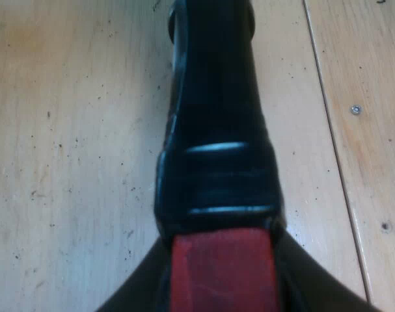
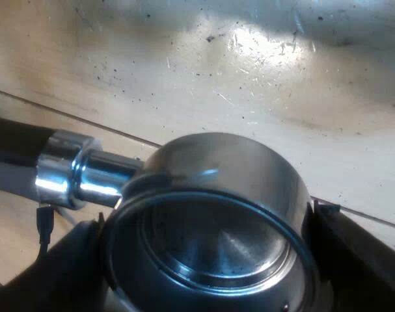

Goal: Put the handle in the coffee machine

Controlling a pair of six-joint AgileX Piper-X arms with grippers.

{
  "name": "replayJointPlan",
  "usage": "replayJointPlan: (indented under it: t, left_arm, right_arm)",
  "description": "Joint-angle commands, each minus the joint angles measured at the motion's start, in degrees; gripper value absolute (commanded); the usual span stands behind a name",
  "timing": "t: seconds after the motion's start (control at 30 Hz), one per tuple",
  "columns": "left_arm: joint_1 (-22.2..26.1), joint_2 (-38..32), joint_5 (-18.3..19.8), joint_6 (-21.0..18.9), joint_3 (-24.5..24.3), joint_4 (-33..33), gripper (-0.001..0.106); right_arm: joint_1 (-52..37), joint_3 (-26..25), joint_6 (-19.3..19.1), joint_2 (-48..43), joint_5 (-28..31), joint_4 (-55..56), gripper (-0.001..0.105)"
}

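Holder [image 2: 213,162] seems in its carrying step: left gripper [image 1: 223,289] clamps the red end [image 1: 223,270], right gripper [image 2: 210,260] clasps the metal basket [image 2: 217,244]; next it needs lining up under the machine.

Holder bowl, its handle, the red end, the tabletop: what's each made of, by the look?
Holder bowl: metal, likely stainless steel, satin finish; bright highlights on rim and inner floor.
Handle: glossy black, plastic or rubber, can't tell which; sharp glints on its ridges.
Red end: matte red, probably plastic; faint scratches.
Tabletop: pale wood planks; grain, seams, a screw head.
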Motion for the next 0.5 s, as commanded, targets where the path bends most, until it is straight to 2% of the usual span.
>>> replayJointPlan:
  t: [0.03, 0.1, 0.13, 0.2, 0.27, 0.3, 0.5]
  left_arm:
    - [-0.32, -0.07, -0.63, 1.15, 0.34, 2.59, 0.0]
    - [-0.32, -0.07, -0.04, 1.14, 0.34, 2.59, 0.0]
    - [-0.32, -0.07, -0.04, 1.14, 0.34, 2.59, 0.0]
    - [-0.32, -0.07, -0.05, 1.14, 0.34, 2.59, 0.0]
    - [-0.32, -0.07, 0.75, 1.03, 0.34, 2.59, 0.0]
    - [-0.32, -0.07, 1.12, 0.92, 0.34, 2.59, 0.0]
    - [-0.32, -0.07, 2.51, -0.59, 0.34, 2.59, 0.0]
  right_arm:
    - [-0.09, -1.06, -1.02, -0.94, -0.49, -1.76, 0.014]
    - [-0.09, -1.06, -1.02, -0.94, 0.33, -1.87, 0.041]
    - [-0.09, -1.06, -1.02, -0.94, 0.86, -1.94, 0.049]
    - [-0.09, -1.06, -1.02, -0.94, 1.61, -2.36, 0.079]
    - [-0.09, -1.06, -1.02, -0.94, 3.19, -2.54, 0.091]
    - [-0.09, -1.06, -1.02, -0.94, 4.53, -2.53, 0.095]
    - [-0.09, -1.06, -1.39, -0.94, 7.53, -2.53, 0.094]
